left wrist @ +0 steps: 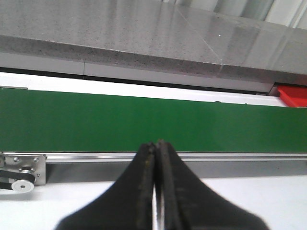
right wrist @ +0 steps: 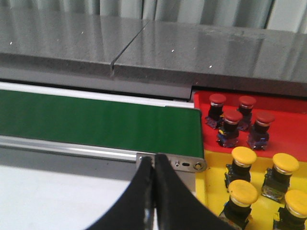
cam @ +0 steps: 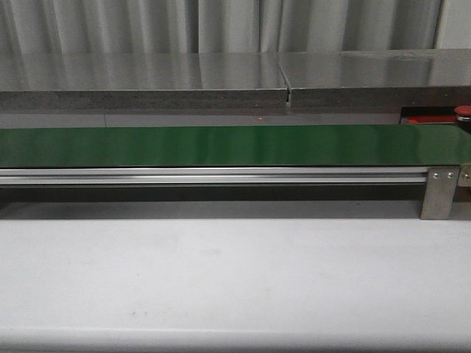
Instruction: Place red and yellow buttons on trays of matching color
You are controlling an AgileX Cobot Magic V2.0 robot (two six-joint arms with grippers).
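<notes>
The green conveyor belt [cam: 221, 145] runs across the full width of the front view, carried on an aluminium side rail [cam: 213, 176] with a metal end bracket [cam: 439, 193] at its right end. The belt surface carries no buttons in any view. In front of it lies a white table [cam: 221, 279]; behind it runs a grey speckled stone ledge [cam: 147, 81].

Left gripper [left wrist: 157, 146]: the two black fingers are pressed together along their length, with nothing between them. It sits over the white table, tips at the near rail of the belt [left wrist: 144, 122]. A corner of the red tray [left wrist: 293, 96] shows beyond the belt's far right end.

Right gripper [right wrist: 154, 160]: fingers likewise closed together and empty, tips at the belt's end bracket [right wrist: 187, 164], just beside the trays.

Tray contents, right wrist view:
- Red tray [right wrist: 204, 103] — sits just past the belt end, against the ledge. It holds four red buttons, standing upright on dark bodies: [right wrist: 217, 99], [right wrist: 247, 101], [right wrist: 233, 116], [right wrist: 265, 118].
- Yellow tray [right wrist: 213, 184] — adjoins the red tray on the near side. It holds four visible yellow buttons, also upright: [right wrist: 244, 155], [right wrist: 286, 163], [right wrist: 242, 190], [right wrist: 297, 202], the last partly cut off by the picture edge.

In the front view only a strip of the red tray [cam: 430, 119] and one red button [cam: 464, 112] appear at the right edge.
</notes>
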